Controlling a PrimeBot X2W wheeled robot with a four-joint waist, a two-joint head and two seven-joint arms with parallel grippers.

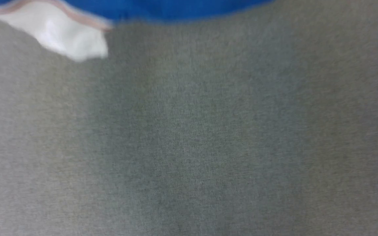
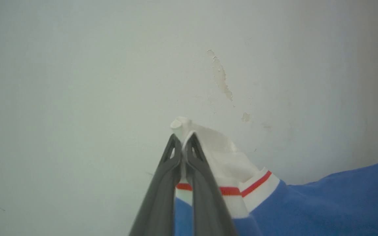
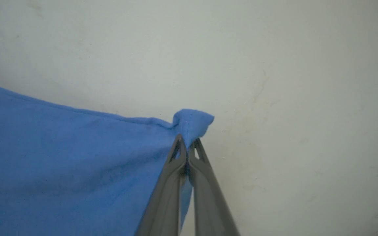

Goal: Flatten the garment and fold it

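Where the two dark fingers of the left gripper (image 2: 183, 137) meet, they pinch the garment (image 2: 340, 200), a royal-blue jersey, by its white sleeve (image 2: 223, 157). A small roll of white cloth stands just above the closed fingertips. The red-striped white trim (image 2: 258, 183) runs behind and to the right of the fingers, and the blue body spreads from there toward the lower right corner of the left wrist view. Behind the cloth lies a pale painted surface (image 2: 77, 82) with a flaked patch (image 2: 221, 77) above and to the right of the sleeve. In the right wrist view the right gripper (image 3: 187, 139) is likewise closed on the garment, gripping a blue hemmed corner (image 3: 192, 123) that bunches into a small tuft above the fingertips. From that tuft a taut upper edge runs leftward, and the blue fabric takes up the lower left of the view, against the same kind of pale surface. The head view is blurred. It shows a band of the blue cloth along the top edge and the white sleeve with its striped edging at the upper left, over a grey, finely textured surface (image 1: 189, 147); whether the cloth touches that surface cannot be told.
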